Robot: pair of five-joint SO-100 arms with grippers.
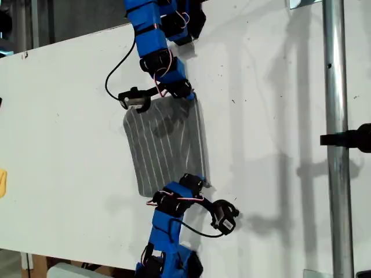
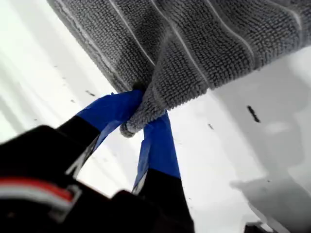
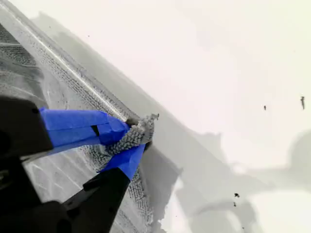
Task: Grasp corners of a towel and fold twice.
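The grey striped towel (image 1: 165,145) lies spread on the white table (image 1: 64,150) between the two blue arms. My first gripper (image 1: 196,180) comes in from the exterior view's bottom. It is shut on the towel's near corner on the exterior view's right. In the first wrist view its blue-taped fingers (image 2: 158,145) pinch that corner (image 2: 141,119) and the towel (image 2: 194,43) stretches away beyond them. My second gripper (image 1: 186,92) reaches down from the exterior view's top and is shut on the far corner on that same side. A tuft of that corner (image 3: 136,135) sits between its jaws, beside the towel's hem (image 3: 73,77).
A small yellow object (image 1: 2,182) lies at the exterior view's left edge. A metal pole (image 1: 336,145) with a black clamp (image 1: 351,139) stands at the exterior view's right. Bare white table shows on both sides of the towel.
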